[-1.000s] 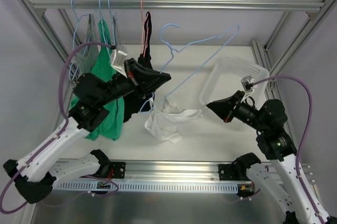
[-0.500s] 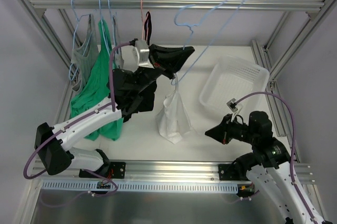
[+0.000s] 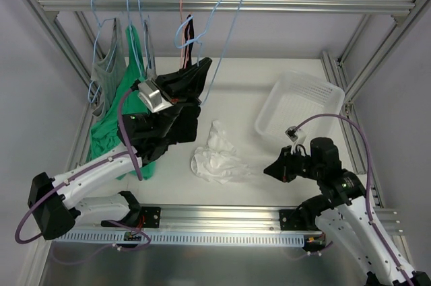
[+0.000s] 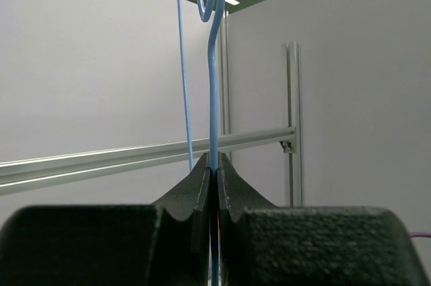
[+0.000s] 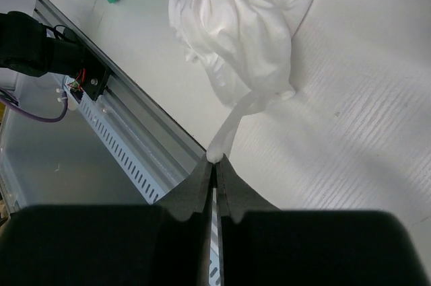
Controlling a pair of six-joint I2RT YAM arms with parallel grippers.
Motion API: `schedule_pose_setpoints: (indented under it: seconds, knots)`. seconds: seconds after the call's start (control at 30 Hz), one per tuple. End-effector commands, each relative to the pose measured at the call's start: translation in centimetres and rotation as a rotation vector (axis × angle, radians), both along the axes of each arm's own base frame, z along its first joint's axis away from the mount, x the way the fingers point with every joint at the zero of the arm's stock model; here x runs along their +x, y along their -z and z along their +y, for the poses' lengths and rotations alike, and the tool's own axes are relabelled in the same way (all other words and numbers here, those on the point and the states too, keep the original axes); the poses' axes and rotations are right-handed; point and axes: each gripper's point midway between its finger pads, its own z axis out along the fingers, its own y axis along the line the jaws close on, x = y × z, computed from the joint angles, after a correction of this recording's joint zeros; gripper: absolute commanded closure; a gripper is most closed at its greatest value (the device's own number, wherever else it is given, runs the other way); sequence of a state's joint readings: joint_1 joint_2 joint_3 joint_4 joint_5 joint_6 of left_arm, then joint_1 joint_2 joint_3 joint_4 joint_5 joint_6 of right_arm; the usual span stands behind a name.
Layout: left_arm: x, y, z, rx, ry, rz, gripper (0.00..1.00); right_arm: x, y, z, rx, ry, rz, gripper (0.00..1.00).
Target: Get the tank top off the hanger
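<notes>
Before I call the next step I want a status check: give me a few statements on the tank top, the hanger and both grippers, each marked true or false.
1. The tank top hangs on the hanger. False: it lies crumpled on the table, off the hanger.
2. The left gripper is shut on the hanger's wire. True.
3. The right gripper is open above the tank top. False: it is shut on one strap of it.
4. The tank top lies in the white basket. False: it is on the table, apart from the basket.
5. A green top hangs from the rail. True.
</notes>
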State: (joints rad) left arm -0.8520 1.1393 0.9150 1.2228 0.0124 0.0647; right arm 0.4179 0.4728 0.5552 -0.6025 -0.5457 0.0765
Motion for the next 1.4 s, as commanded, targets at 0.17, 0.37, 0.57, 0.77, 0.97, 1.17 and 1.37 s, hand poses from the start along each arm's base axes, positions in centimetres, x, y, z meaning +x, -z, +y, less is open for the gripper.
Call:
schedule_pose_setpoints:
  seconds: [0.17, 0.37, 0.57, 0.77, 0.97, 1.17, 1.37]
  knots:
    - [-1.3, 3.7, 2.6, 0.045, 0.079, 0.367, 1.0, 0.0, -3.7, 1.4, 0.069, -0.085, -0.095, 0.77]
    - [-0.3, 13.8, 5.9, 0.065, -0.03, 0.804, 1.0, -0.1, -5.9, 3.4, 0.181, -0.172, -0.121, 0.34]
    - [-0.9, 15.0, 6.1, 0.237, -0.084, 0.955, 1.0, 2.6, -6.5, 2.9, 0.111, -0.084, -0.168, 0.16]
    - [0.8, 14.1, 5.4, 0.29, -0.164, 1.023, 1.0, 3.4, -6.8, 3.0, 0.107, -0.065, -0.164, 0.14]
    - [5.1, 9.0, 3.7, 0.275, -0.301, 0.963, 1.0, 3.3, -6.5, 3.0, 0.106, -0.067, -0.158, 0.13]
    - [9.6, 6.8, 2.0, 0.236, -0.371, 0.964, 1.0, 3.0, -6.1, 2.8, 0.1, -0.065, -0.156, 0.13]
    - [14.0, 7.5, 0.9, 0.211, -0.364, 1.009, 1.0, 2.9, -6.0, 2.9, 0.1, -0.074, -0.149, 0.13]
